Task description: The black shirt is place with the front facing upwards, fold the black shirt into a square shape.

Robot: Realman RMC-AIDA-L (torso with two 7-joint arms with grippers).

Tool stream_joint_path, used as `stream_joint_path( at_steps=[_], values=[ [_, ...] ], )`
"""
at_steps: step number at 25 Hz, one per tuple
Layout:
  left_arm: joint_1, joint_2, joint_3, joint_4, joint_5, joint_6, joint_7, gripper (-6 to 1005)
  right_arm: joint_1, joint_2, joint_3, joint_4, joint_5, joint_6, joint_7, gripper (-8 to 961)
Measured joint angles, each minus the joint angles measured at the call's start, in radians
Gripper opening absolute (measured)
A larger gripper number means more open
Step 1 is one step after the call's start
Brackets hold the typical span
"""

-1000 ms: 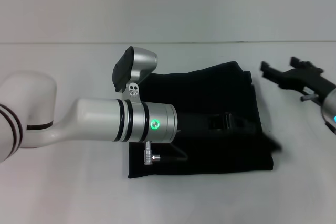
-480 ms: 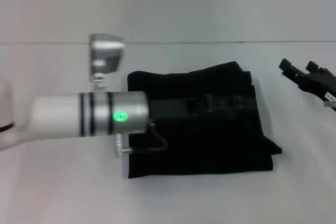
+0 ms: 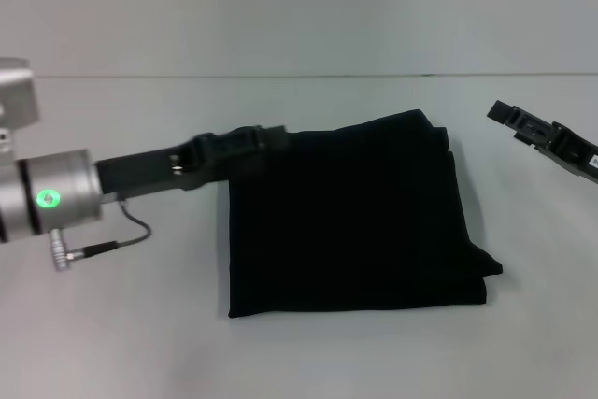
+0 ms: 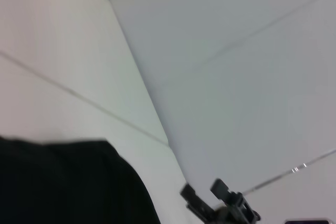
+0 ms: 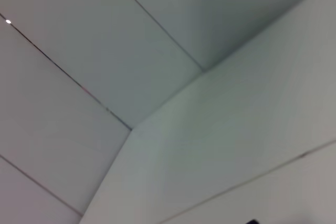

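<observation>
The black shirt (image 3: 355,217), folded mid-desk (image 3: 140,343), looks light and limp, so pinch corners or doubled edges; your left gripper (image 3: 245,141) at its far-left corner, open and empty, right gripper (image 3: 509,117) empty, well apart.

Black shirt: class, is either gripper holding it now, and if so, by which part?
Neither: the left gripper sits at the black shirt's far left corner, open and empty. The right gripper is away, holding nothing.
</observation>
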Motion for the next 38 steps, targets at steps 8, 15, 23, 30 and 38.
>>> stream_joint_path(
  at_steps=[8, 15, 23, 30, 38],
  values=[
    [0.037, 0.018, -0.001, 0.009, -0.030, 0.022, 0.052, 913, 0.104, -0.025, -0.160, -0.002, -0.107, 0.150, 0.230, 940],
    [0.038, 0.020, -0.002, 0.009, -0.030, 0.022, 0.054, 913, 0.154, 0.025, -0.166, -0.037, -0.257, 0.273, 0.222, 937],
    [0.038, 0.016, -0.002, 0.009, -0.031, 0.022, 0.053, 913, 0.137, 0.055, -0.168, -0.110, -0.341, 0.383, 0.220, 880],
    [0.036, 0.014, -0.001, 0.009, -0.031, 0.022, 0.049, 913, 0.131, 0.059, -0.162, -0.120, -0.364, 0.436, 0.193, 880],
    [0.035, 0.020, -0.001, 0.009, -0.032, 0.025, 0.049, 912, 0.038, 0.053, -0.157, -0.262, -0.299, 0.244, 0.198, 880]
  ],
)
